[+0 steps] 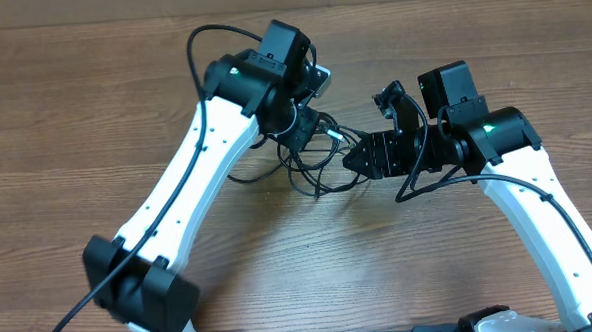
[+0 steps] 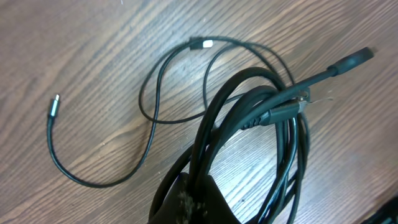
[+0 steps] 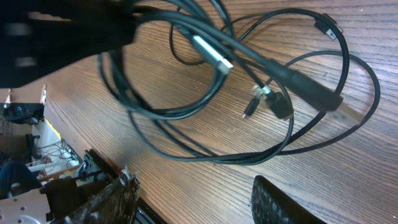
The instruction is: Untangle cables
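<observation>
Held above table (image 1: 63, 106) centre | cables (image 1: 314, 163): tangled black loops | left fingers (image 2: 186, 208) pinch them | right fingers (image 3: 283, 204) apart

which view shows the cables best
Right wrist: the cables fill the frame, loops and plugs clear. Left wrist shows a bundle and one loose cord, cropped below. Overhead shows only a small, partly hidden tangle.

Thin black cables (image 2: 273, 112): no legible text or brand.
Brown wood-grain table (image 2: 93, 50): no readable markings.
</observation>
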Available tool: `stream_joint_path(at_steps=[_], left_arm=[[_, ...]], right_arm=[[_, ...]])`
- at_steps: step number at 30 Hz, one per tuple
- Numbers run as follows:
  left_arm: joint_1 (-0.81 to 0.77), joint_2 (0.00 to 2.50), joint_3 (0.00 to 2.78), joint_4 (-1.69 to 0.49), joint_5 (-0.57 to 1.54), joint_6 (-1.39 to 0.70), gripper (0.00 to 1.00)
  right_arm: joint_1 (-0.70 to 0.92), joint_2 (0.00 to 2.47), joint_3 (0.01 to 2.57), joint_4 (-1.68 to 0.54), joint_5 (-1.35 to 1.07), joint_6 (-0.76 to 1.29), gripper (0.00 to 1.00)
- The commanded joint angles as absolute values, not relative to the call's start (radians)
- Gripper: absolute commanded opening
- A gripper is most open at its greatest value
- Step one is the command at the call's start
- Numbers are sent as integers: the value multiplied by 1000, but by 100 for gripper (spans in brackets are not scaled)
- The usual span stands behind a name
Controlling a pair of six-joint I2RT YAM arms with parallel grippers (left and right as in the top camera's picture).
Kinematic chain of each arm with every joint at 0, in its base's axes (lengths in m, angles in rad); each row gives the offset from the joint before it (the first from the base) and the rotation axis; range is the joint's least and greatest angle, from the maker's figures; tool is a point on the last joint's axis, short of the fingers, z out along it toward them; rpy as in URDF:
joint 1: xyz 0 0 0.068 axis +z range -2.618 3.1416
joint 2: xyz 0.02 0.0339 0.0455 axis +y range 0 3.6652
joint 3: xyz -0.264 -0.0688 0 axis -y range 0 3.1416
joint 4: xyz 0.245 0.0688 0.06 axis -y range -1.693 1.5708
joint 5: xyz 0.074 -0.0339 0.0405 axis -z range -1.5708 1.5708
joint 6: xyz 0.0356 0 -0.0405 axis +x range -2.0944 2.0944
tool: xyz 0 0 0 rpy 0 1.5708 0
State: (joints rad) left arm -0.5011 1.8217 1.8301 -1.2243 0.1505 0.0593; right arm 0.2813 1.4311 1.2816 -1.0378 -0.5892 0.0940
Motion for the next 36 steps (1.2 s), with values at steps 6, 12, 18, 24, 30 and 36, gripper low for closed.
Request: stream_joint_path(at_steps=[6,12,18,24,30,36], left_arm=[[-467,1678,1870,-1198,293,66,4],[-463,1666,1870,-1171,377,45,4],[-464,1666,1870,-1167,393,45,4],[-464,1666,1870,-1166,390,45,4],[-463,1666,1870,-1167,355,45,4],[-463,1666,1870,-1170,261,40,4]], right_arm=[[281,1422,1275,-977,-605,215,56],[281,1422,1275,-966,-605,327,53],[281,1422,1275,-894,-700,476,52],[281,1422,1275,-838,-835,476,52],[281,1422,1275,-843,-859,476,52],[281,1422,1275,-890,-836,467,51]])
